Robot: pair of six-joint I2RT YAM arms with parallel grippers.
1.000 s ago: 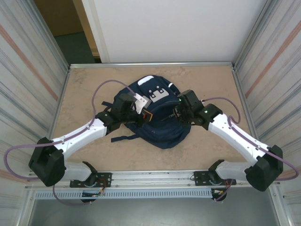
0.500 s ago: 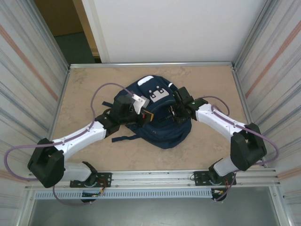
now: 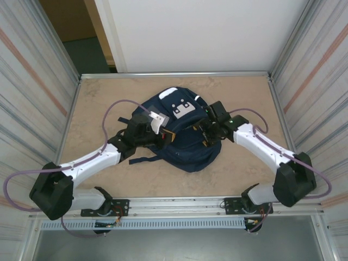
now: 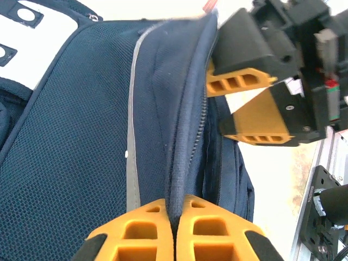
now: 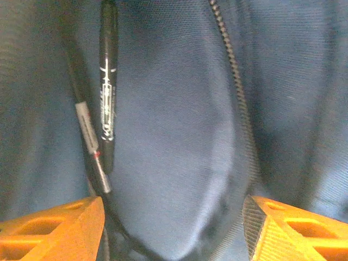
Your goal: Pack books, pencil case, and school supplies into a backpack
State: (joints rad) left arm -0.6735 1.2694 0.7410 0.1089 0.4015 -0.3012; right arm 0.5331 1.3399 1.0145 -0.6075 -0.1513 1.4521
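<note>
The navy backpack [image 3: 187, 152] lies mid-table, white patches facing up. My left gripper [image 3: 165, 134] is shut on the backpack's zipper edge [image 4: 175, 179] and holds that flap up; its orange fingertips [image 4: 149, 225] meet around the fabric. My right gripper [image 3: 205, 136] stands open at the backpack's opening, its orange fingers [image 4: 242, 84] apart with nothing between them. Inside, against the blue lining [image 5: 179, 109], two black pens [image 5: 109, 92] of the school supplies lie side by side, just ahead of my right gripper [image 5: 173, 228]. The books and the pencil case are out of view.
The beige table [image 3: 103, 98] has bare room left, right and behind the backpack. Corrugated metal walls [image 3: 32, 81] close both sides, and a metal rail [image 3: 179, 205] runs along the near edge. Dark straps [image 3: 144, 159] trail off the backpack's left side.
My right gripper has opened at the backpack's opening and its arm has shifted, elbow swinging in and back out. The left arm keeps its grip on the flap, barely moved.
</note>
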